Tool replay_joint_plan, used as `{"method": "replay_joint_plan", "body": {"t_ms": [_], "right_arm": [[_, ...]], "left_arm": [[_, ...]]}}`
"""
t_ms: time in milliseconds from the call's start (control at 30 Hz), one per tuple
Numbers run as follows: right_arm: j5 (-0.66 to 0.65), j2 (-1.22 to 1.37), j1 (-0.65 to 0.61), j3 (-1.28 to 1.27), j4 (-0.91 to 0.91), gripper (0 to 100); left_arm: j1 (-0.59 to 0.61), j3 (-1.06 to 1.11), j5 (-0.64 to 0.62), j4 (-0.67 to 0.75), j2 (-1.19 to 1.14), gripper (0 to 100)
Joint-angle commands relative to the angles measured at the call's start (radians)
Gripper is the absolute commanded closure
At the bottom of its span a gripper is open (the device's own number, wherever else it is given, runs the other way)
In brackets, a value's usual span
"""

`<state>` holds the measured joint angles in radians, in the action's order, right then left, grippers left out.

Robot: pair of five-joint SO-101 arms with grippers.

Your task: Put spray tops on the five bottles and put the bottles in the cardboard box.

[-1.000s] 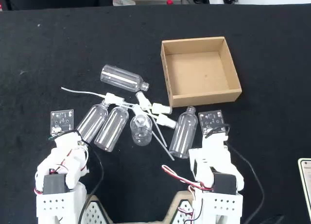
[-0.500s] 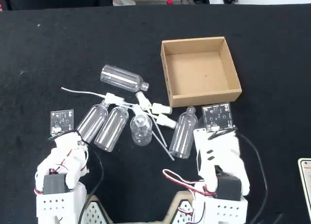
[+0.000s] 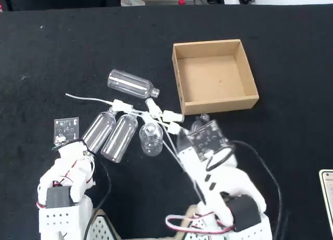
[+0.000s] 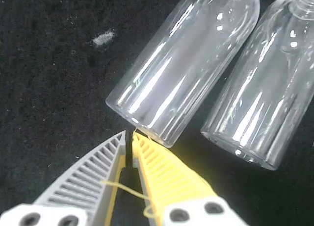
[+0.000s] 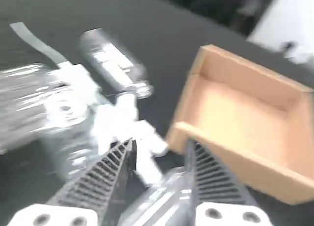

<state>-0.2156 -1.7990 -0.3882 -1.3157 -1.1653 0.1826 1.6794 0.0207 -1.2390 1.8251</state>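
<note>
Black cloth table (image 3: 291, 52). The cardboard box (image 3: 218, 103) sits open-topped on the far right of centre.

Five clear bottles, none capped, all outside the box:
- far bottle (image 3: 130, 84) lies on its side to the left of the box.
- two side-by-side bottles (image 3: 109, 133) lie in front of the left arm (image 3: 65, 169).
- middle bottle (image 3: 151, 138) is seen neck-on.
- bottle nearest the box (image 3: 197, 125) is mostly covered by the right arm (image 3: 213, 162).

In the way: the white spray tops (image 3: 171, 116) lie loose among the bottles, their thin dip tubes (image 3: 86, 99) crossing the cluster, one top just beside the right arm.

Left gripper (image 4: 130, 138): jaws closed together on nothing, tips just beside the base of one bottle of the pair. There is a lint fleck (image 4: 103, 37) on the cloth nearby.

Right gripper (image 5: 159, 145): jaws spread, a bottle low between them; I cannot tell whether they touch it.

A white-rimmed object (image 3: 328, 190) is at the table's right edge.
</note>
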Motion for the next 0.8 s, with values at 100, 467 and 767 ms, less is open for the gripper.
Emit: {"method": "replay_joint_plan", "body": {"t_ms": [100,467,767], "right_arm": [[0.117,-0.096,-0.245,0.071,-0.018,80.4],[0.135,-0.097,-0.416,-0.073,0.052,72.6],[0.209,-0.104,-0.390,-0.245,0.287,72.6]], "left_arm": [[0.005,0.021,-0.011,0.012,0.003,97],[0.005,0.021,-0.009,0.012,0.003,97],[0.002,0.021,-0.009,0.009,0.003,97]]}}
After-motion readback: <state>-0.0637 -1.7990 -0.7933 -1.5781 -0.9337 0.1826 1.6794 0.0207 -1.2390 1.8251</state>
